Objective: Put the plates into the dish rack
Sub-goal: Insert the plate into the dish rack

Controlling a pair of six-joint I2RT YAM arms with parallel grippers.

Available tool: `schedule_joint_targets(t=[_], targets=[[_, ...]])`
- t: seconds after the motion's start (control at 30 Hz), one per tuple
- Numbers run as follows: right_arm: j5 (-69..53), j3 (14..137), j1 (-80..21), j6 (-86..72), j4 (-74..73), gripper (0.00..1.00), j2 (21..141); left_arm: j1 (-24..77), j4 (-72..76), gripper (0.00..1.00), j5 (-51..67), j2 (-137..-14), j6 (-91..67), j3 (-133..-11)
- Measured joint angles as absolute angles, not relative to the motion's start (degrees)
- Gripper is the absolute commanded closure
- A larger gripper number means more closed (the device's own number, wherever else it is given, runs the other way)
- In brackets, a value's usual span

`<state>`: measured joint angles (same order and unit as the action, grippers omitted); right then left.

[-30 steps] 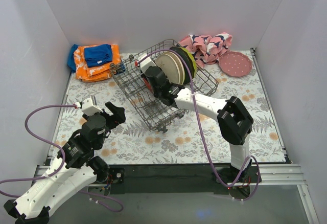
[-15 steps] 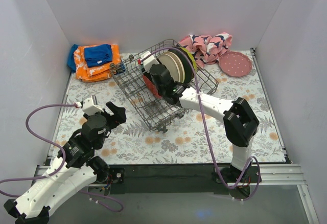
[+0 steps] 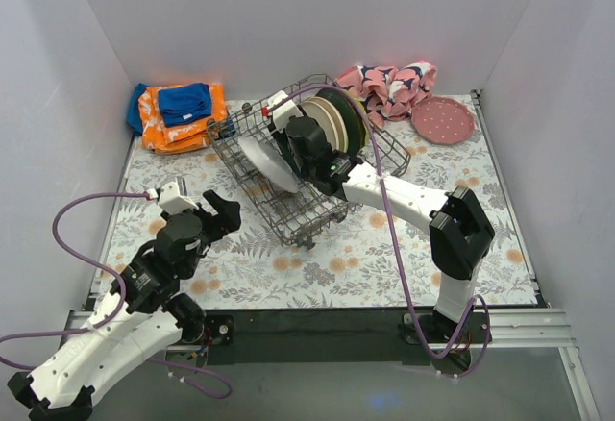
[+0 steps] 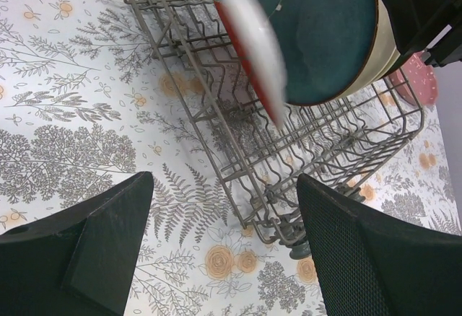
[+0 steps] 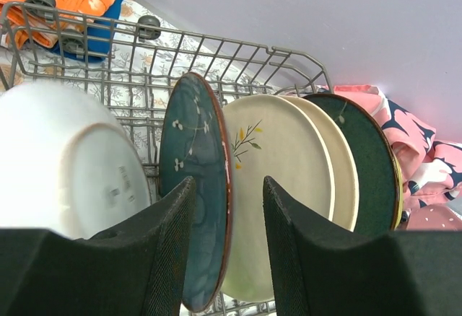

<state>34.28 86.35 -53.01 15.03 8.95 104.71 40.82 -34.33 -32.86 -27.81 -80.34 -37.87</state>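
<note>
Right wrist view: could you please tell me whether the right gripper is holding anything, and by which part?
The right gripper seems to hold nothing: its jaws stand apart astride the rim of the teal plate, not closed on it.

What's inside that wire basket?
In the dish rack, on edge: a white-backed plate, a teal plate, a sprigged cream plate, a plain cream plate, a dark green plate. Anything behind that is mostly covered.
</note>
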Motion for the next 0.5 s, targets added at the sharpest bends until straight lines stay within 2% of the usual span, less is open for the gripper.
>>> schedule_joint_targets(t=[0.17, 0.4, 0.47, 0.5], targets=[[33.9, 86.3, -53.1, 14.9, 8.7, 0.52, 104.7, 40.8, -31.5, 0.21, -31.5, -29.3, -78.6, -37.9], [31.8, 85.9, -53.3, 14.9, 7.7, 0.49, 103.8, 40.8, -28.9, 0.22, -30.0, -38.2, -77.1, -39.4], [29.2, 84.8, -53.3, 15.3, 6.4, 0.47, 102.3, 40.8, -28.9, 0.21, -29.7, -38.1, -77.4, -39.4], [27.4, 84.6, -53.3, 15.7, 5.3, 0.41, 101.5, 40.8, -28.9, 0.21, -29.7, -37.6, -78.1, -39.4]])
